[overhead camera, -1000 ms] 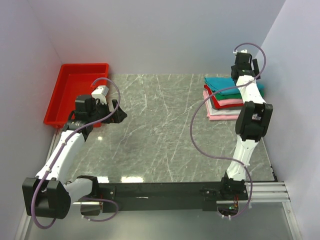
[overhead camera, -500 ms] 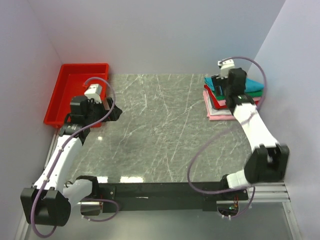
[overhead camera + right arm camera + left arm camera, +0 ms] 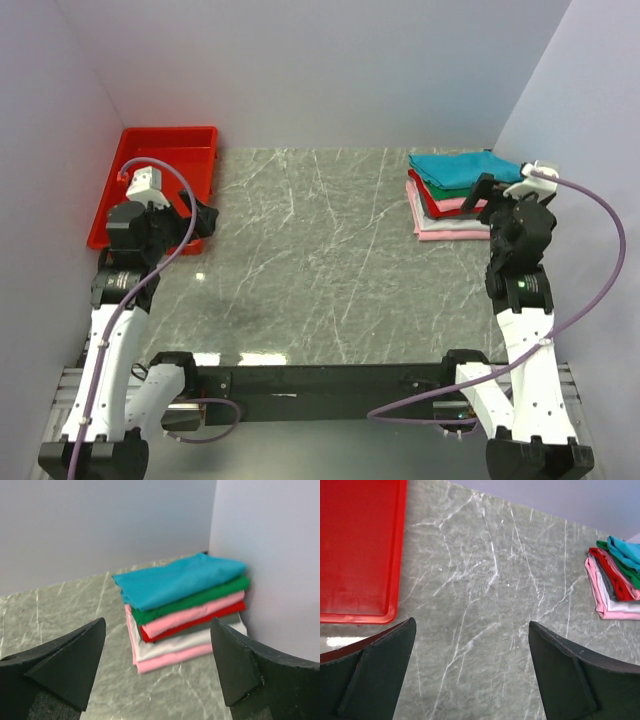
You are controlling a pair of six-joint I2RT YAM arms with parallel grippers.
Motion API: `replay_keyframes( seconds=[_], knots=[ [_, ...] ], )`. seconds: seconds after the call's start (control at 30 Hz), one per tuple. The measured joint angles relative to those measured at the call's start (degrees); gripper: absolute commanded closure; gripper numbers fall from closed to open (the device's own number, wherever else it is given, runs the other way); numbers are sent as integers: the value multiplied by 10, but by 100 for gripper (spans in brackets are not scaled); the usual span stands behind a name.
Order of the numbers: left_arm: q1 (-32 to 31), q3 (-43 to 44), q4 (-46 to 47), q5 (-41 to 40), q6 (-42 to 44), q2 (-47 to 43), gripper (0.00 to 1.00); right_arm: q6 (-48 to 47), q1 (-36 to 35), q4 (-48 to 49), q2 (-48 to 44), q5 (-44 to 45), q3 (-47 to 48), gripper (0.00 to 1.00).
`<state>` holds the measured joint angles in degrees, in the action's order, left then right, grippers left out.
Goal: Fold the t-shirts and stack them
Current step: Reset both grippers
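One red tray point(image 3: 185, 145), t-shirts point(image 3: 445, 180) stacked outside it — teal topmost

Scene brightly, evenly lit by diffuse light. White glare patches seen along near edge of counter point(image 3: 330, 250) in top view, one more at lower left of left wrist view. Faint soft shadow cast mid-counter. Right wrist view softened; t-shirts point(image 3: 182, 607) blurred. Left wrist view sharp.

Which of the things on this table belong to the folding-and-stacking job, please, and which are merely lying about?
Part of the job:
- the stack of folded t-shirts at the far right
- the teal t-shirt on top of it

Lying about:
- the red tray at the far left
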<state>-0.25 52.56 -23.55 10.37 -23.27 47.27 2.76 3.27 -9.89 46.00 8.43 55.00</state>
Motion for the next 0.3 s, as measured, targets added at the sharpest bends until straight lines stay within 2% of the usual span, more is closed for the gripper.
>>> replay_keyframes(
  seconds=[0.13, 0.3],
  knots=[
    [0, 7, -21, -13, 0, -27, 1, 23, 0, -20, -33, 21, -38, 9],
    [0, 7, -45, -23, 1, -38, 1, 41, 0, -39, -46, 33, -43, 9]
  ],
)
